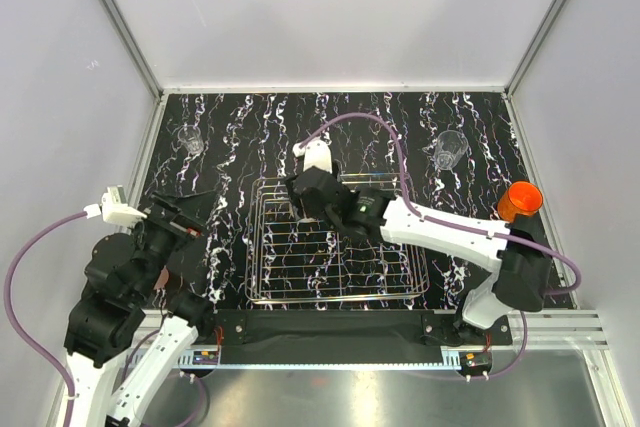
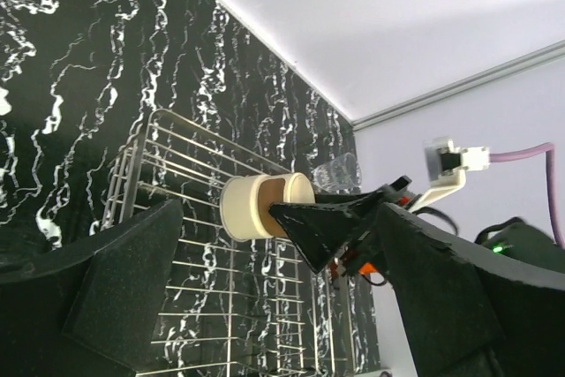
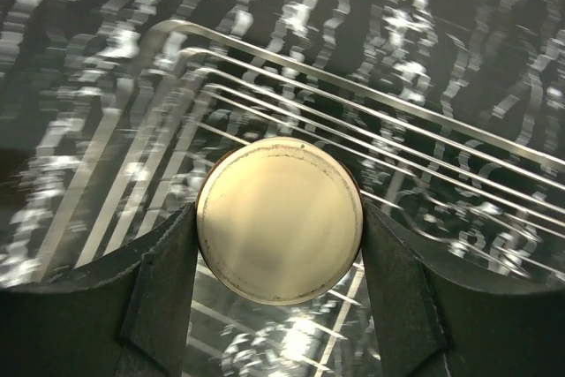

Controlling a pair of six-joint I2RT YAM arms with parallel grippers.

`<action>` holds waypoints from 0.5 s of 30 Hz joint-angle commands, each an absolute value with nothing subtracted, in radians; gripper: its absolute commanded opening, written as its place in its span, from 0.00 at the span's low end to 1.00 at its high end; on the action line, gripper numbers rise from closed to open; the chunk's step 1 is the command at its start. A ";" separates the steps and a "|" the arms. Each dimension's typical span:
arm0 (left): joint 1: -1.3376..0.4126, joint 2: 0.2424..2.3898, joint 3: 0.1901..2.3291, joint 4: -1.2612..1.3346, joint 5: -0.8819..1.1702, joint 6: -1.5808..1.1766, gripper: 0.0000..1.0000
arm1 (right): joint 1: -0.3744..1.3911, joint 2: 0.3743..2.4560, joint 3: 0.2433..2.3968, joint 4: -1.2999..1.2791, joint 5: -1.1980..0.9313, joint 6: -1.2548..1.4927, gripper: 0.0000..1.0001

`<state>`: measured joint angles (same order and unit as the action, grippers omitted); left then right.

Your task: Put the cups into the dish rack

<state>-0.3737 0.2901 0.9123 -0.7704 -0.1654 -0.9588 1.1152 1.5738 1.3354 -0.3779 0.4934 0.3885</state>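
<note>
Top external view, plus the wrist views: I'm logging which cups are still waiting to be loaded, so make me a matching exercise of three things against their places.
Things:
1. orange plastic cup
2. cream cup with a brown band
3. silver wire dish rack

Places:
A. between the jaws of the right gripper
B. middle of the black marbled table
C. standing at that table's right edge

Pairs: 1-C; 2-A; 3-B

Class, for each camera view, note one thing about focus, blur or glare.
Top external: evenly lit, sharp, no strong glare. Left wrist: cream cup sharp, own fingers dark and soft. Right wrist: its base crisp, dish rack wires and tabletop behind smeared.
</note>
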 commanded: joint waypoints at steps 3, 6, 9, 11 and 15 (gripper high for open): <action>-0.374 0.298 0.913 -0.772 -0.195 -0.917 0.99 | 1.135 1.606 1.281 -0.261 0.733 0.376 0.00; -0.374 0.299 0.911 -0.767 -0.190 -0.919 0.99 | 1.135 1.632 1.244 -0.203 0.752 0.348 0.00; -0.374 0.302 0.913 -0.764 -0.186 -0.917 0.99 | 1.135 1.683 1.259 -0.210 0.772 0.337 0.00; -0.374 0.305 0.914 -0.765 -0.184 -0.916 0.99 | 1.135 1.716 1.269 -0.215 0.779 0.331 0.00; -0.374 0.307 0.922 -0.770 -0.187 -0.902 0.99 | 1.132 1.739 1.243 -0.189 0.795 0.337 0.00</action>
